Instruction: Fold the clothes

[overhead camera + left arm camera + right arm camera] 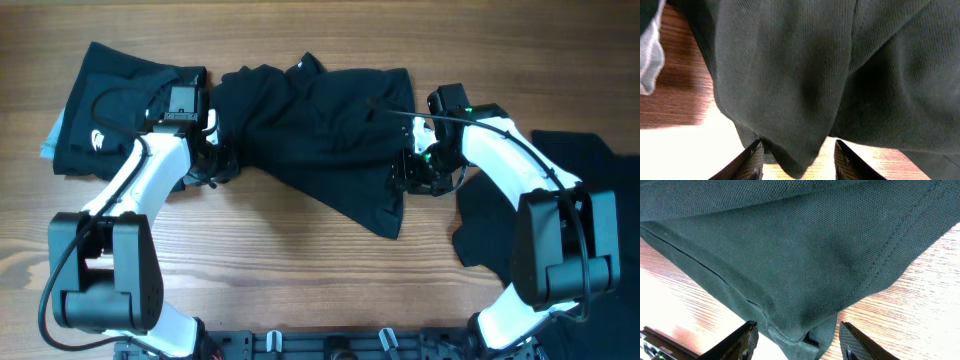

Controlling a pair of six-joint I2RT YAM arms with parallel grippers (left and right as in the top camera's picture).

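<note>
The middle garment (310, 125) lies rumpled across the centre of the tabletop (300, 290), running from the upper middle of the overhead frame down to a loose corner at lower right of centre. A folded garment (120, 110) with a small white logo sits at upper left. A third garment (500, 215) lies spread at the right edge, partly under the right arm.

The left fingers (747, 165) stand apart at the left end of the middle garment, a drooping fold hanging between them without being pinched. The right fingers (740, 342) are likewise apart, straddling a stitched hem corner at the right end, with bare wood showing beside it.

The cloth looks like a light, soft knit: limp, quick to sag and bunch, not slippery and in no way fragile. It will likely drape from wherever it is pinched, so the doubled, stitched hem edges and corners seem the surest holds, one on each side, so that it can be pulled flat.
</note>
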